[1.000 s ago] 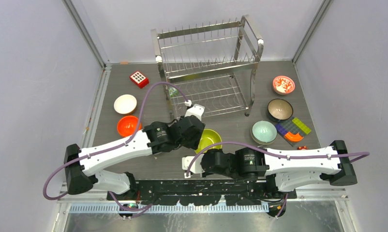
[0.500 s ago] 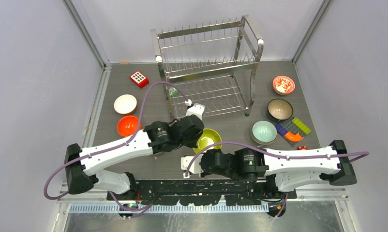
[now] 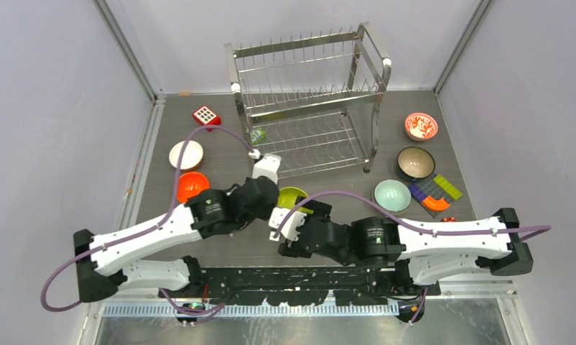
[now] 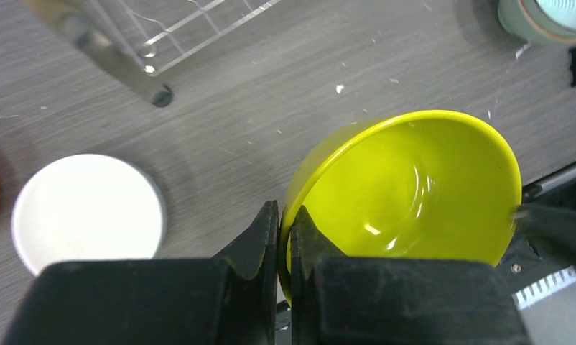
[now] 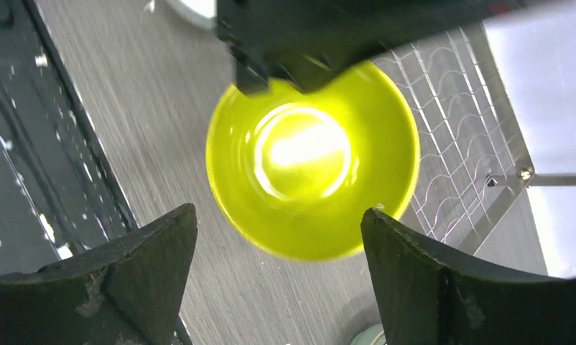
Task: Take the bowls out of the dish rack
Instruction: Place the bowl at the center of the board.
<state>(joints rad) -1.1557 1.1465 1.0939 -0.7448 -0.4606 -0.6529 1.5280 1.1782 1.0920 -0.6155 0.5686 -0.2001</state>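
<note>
- By the table's left edge sit a white bowl [image 3: 186, 154] and an orange bowl [image 3: 192, 185], just beside each other. They lie close to the left arm, so a low swing that way with a load could knock them.
- The left gripper [image 4: 285, 215] is pinched tight on the rim of the lime-yellow bowl [image 4: 407, 194], one finger inside and one outside. The bowl hangs tilted over the middle of the table, toward the near edge, in front of the dish rack [image 3: 307, 93]. It's a thin grip on a glossy rim — a sharp move could let the bowl swivel or slip out.
- The right gripper [image 5: 278, 215] gapes wide and grips nothing, its fingers either side of that same bowl and near it. If either arm shifts carelessly, it could clip the bowl or the other arm's fingers.
- The rack stands at the far edge; I see no bowl on its wires.
- Along the right edge sit a teal bowl [image 3: 391, 195], a dark bowl [image 3: 415, 162] and a red-and-white bowl [image 3: 421, 126]. The teal one is nearest the right arm — a wide pull-back might brush it.
</note>
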